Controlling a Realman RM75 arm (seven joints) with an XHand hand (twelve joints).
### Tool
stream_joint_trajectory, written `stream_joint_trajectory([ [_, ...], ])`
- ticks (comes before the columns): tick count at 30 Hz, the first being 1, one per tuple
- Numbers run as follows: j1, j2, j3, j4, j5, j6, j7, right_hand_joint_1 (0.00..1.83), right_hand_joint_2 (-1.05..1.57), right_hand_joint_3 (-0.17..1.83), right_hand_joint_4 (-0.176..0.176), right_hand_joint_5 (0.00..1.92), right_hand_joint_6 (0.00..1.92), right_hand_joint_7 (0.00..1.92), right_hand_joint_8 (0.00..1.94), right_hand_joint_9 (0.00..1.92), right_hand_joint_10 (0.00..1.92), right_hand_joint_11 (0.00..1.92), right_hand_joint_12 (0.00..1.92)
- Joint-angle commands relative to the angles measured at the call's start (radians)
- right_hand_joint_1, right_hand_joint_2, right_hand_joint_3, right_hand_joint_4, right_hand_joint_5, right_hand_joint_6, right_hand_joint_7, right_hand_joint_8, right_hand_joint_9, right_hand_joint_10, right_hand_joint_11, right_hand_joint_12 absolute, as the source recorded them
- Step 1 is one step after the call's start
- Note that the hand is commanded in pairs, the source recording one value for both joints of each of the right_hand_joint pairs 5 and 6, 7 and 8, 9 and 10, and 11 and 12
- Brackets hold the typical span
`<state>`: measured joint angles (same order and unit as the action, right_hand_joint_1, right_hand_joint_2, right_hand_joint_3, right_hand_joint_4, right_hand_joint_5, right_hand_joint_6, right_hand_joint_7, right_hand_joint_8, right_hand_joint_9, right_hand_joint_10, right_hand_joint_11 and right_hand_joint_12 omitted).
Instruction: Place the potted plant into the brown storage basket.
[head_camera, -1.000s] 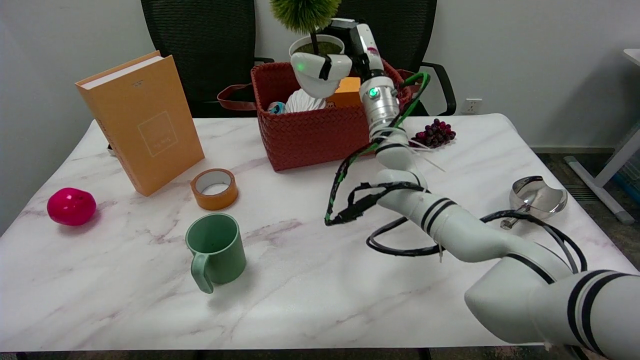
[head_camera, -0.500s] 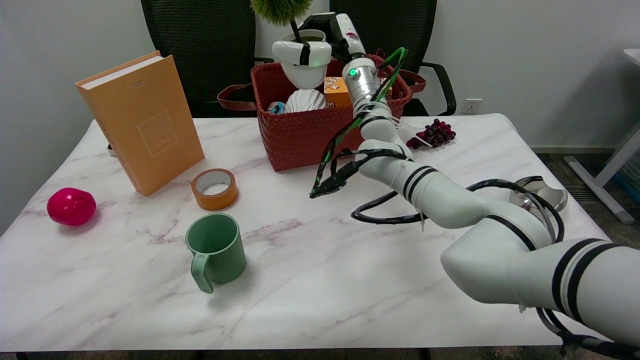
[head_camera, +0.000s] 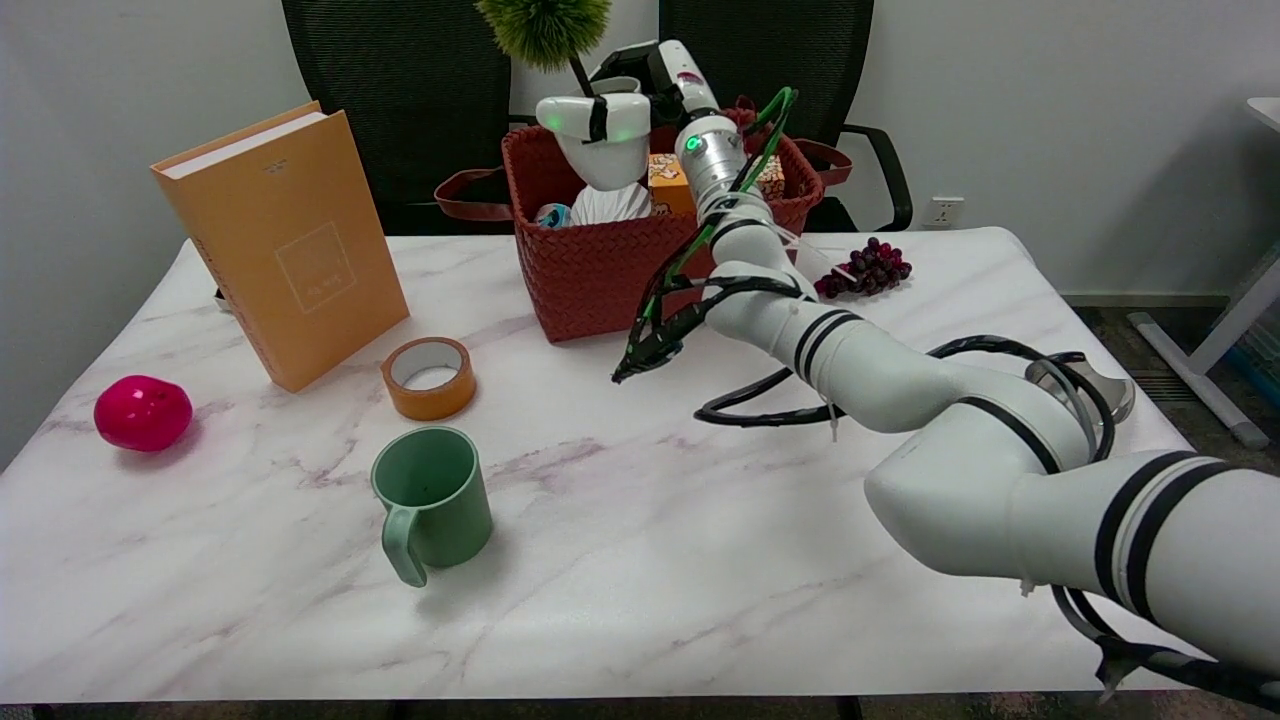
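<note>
The potted plant (head_camera: 598, 130), a white pot with a round green tuft on a thin stem, is held in the air by the right hand (head_camera: 640, 95), whose fingers are wrapped around the pot's rim; a black-banded white finger is seen across the front of the pot. The pot is tilted slightly and is positioned over the left part of the brown storage basket (head_camera: 630, 265), its base just above the basket's rim and not resting on anything that can be seen. Inside the basket, a white ribbed object (head_camera: 612, 205), a small blue-and-white item (head_camera: 553, 215) and an orange box (head_camera: 672, 183) are visible below and beside the pot. To the left of the basket, an orange book (head_camera: 285, 240) is stood upright. In front of the basket and to its left, a roll of orange tape (head_camera: 428, 377) is laid flat, and a green mug (head_camera: 432, 500) is set nearer still to the camera. Far to the left of the basket a pink ball (head_camera: 142, 412) is found. Just right of the basket a bunch of dark grapes (head_camera: 866, 266) is laid on the marble table (head_camera: 600, 560).
</note>
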<state>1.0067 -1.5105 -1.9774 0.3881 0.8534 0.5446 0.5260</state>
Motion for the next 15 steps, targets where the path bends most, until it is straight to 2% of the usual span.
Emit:
stream_joint_trajectory([
  [1, 0.038, -0.012, 0.004, -0.068, 0.005, -0.047, -0.139, 1.05, 0.22, 0.58, 0.0, 1.0, 1.0, 1.92, 1.92, 1.73, 1.73, 1.92, 1.92],
  [15, 0.035, -0.01, 0.025, -0.125, 0.005, -0.046, -0.208, 1.05, 0.22, 0.57, 0.0, 1.0, 1.0, 1.92, 1.92, 1.74, 1.74, 1.92, 1.92],
])
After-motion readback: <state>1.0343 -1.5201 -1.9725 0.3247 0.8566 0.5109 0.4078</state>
